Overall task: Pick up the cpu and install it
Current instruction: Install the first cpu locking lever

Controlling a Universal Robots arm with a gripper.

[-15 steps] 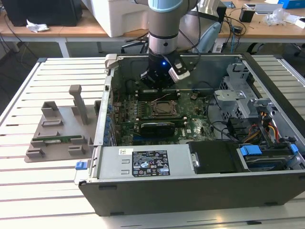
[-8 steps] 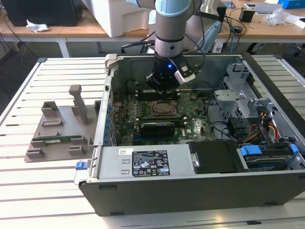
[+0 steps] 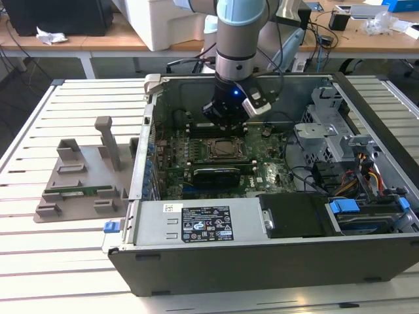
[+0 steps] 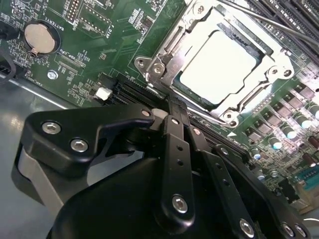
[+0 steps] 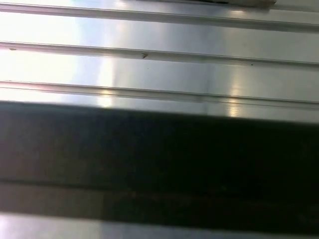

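pincer [image 4: 172, 112] fingers together, empty | beside socket | cpu [image 4: 219, 67] seated

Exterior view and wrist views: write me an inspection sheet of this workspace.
Surface: slatted metal table, bearing an open computer case.
Job's things: cpu lies in the socket on the motherboard.
Clutter: grey fixture at the exterior view's left.
Grippers: gripper above the socket; fingers shut, empty.
Cables: bundle inside the case at the exterior view's right.
Surroundings: desks behind.
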